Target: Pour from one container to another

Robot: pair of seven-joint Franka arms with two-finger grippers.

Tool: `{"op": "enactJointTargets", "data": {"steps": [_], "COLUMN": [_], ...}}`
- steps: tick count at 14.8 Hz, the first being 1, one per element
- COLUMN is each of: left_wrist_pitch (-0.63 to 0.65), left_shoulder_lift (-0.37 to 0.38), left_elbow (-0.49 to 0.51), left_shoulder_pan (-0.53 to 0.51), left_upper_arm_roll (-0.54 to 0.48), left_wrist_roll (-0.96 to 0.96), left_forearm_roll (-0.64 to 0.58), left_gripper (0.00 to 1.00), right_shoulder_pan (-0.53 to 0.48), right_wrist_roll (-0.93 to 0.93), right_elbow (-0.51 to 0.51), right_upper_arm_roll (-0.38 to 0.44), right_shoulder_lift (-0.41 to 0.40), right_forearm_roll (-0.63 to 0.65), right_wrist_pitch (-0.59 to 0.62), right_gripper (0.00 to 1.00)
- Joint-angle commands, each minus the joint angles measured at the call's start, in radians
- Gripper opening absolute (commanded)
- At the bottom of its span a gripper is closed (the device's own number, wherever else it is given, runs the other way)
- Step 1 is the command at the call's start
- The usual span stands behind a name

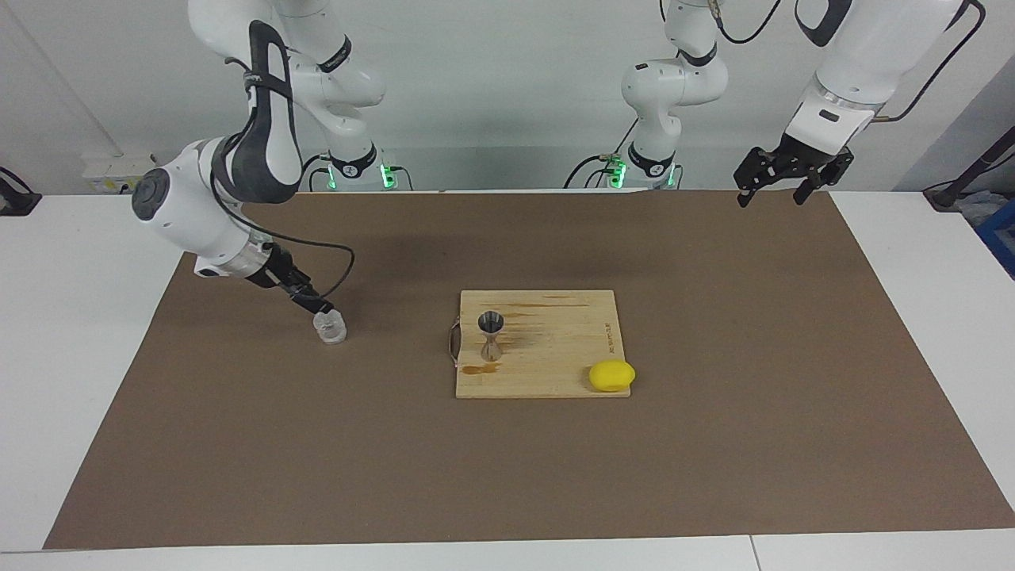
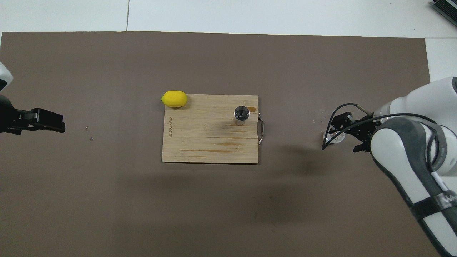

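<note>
The clear cup (image 1: 331, 327) stands on the tabletop (image 1: 714, 333) beside the board (image 1: 547, 373), under the wide-open right gripper (image 1: 315, 304); light and slippery, it probably wants a side grip.

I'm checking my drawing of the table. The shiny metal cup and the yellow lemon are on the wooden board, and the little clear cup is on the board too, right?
Not quite. The facing view shows the clear cup standing on the brown mat, off the wooden board, toward the right arm's end of the table. The shiny metal cup and the lemon are on the board.
</note>
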State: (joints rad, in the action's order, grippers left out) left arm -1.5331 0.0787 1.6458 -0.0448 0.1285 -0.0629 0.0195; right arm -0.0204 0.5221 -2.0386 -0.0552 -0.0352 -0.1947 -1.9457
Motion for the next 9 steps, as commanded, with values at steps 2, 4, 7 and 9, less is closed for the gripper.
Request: {"op": "enactJointTargets", "data": {"steps": [2,4,7,9], "left_wrist_pitch": [0.01,0.01,0.01,0.01], "left_shoulder_lift": [0.018,0.018,0.018,0.018], "left_elbow": [0.012,0.012,0.012,0.012], "left_shoulder_pan": [-0.014,-0.014,-0.014,-0.014], "left_upper_arm_roll": [0.005,0.005,0.005,0.005], "left_wrist_roll": [0.015,0.017,0.015,0.015], "left_forearm_roll": [0.011,0.011,0.011,0.011], "left_gripper": [1.0,1.0,1.0,1.0], "right_shoulder_pan": [0.007,0.007,-0.007,-0.019], "right_wrist_roll": [-0.085,-0.115,-0.194,-0.231], "right_elbow": [0.063,0.153,0.283,0.342], "right_upper_arm_roll": [0.003,0.0,0.002,0.006], "right_shoulder_lift": [0.06,0.06,0.055,0.054], "right_forearm_roll": [0.063,0.139,0.166,0.166], "right_wrist_pitch": [0.053,0.118,0.18,0.185], "right_gripper": [0.99,0.99,0.99,0.99]}}
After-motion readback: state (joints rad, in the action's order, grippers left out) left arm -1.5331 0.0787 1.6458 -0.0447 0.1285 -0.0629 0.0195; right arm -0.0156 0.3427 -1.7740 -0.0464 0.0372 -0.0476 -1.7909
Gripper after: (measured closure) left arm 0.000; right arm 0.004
